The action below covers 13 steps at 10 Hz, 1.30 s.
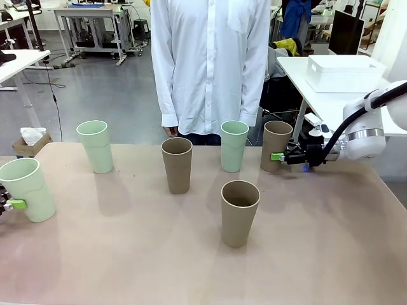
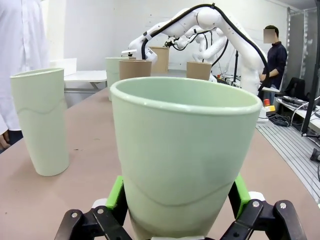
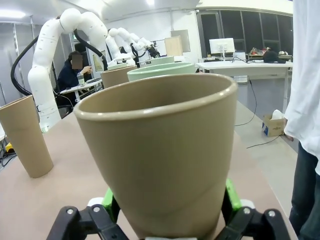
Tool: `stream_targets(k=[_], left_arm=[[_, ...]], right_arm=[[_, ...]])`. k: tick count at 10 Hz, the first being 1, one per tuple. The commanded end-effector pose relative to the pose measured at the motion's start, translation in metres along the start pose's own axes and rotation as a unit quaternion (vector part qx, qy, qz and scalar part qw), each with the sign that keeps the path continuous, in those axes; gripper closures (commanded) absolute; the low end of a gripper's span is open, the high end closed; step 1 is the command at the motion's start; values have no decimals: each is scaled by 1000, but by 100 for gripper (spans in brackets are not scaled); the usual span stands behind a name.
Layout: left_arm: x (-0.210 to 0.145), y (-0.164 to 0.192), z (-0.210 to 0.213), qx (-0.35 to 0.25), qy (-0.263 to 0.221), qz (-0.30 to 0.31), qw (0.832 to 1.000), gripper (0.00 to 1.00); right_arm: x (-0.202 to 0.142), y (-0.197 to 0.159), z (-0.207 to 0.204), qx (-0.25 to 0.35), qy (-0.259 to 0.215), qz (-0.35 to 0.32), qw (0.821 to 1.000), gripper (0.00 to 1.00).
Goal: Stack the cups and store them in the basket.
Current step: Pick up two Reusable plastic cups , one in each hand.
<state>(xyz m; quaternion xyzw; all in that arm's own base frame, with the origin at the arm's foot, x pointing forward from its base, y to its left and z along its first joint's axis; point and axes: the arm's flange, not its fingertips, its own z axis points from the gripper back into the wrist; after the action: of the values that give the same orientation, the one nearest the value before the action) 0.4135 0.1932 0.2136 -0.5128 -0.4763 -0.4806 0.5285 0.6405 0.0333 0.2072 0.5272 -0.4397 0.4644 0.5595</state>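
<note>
Six cups stand on the brown table. My left gripper (image 1: 9, 204) (image 2: 178, 196) is shut on a mint green cup (image 1: 27, 189) (image 2: 185, 150) at the table's left edge, its green pads on both sides near the base. At the far right, my right gripper (image 1: 280, 156) (image 3: 167, 200) is shut on a tan cup (image 1: 276, 145) (image 3: 160, 150) the same way. Between them stand a mint cup (image 1: 95, 146) (image 2: 42, 120), a tan cup (image 1: 176, 165), a mint cup (image 1: 234, 146) and a nearer tan cup (image 1: 240, 213) (image 3: 25, 135). The white basket (image 1: 343, 73) sits on a side table at the back right.
A person in a white shirt (image 1: 210, 63) stands at the far edge of the table, hands down. The brown tabletop (image 1: 127, 254) has free room in front. A white side table (image 1: 331, 105) stands behind my right arm.
</note>
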Motion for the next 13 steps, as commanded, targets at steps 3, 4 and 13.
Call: stream_targets(k=[3,4,13], left_arm=[[-22,-19,-13,-9,18,-28,999,0],[-24,-18,-16,-13,20,-26,999,0],[-17,-23,-14,-12,-16,-33,999,0]], right_arm=[[1,-1,-5,-5,-6,15,1000,0],[2,0,-4,-6,-9,14,1000,0],[6,3,-2,-2,-21,11,1000,0]])
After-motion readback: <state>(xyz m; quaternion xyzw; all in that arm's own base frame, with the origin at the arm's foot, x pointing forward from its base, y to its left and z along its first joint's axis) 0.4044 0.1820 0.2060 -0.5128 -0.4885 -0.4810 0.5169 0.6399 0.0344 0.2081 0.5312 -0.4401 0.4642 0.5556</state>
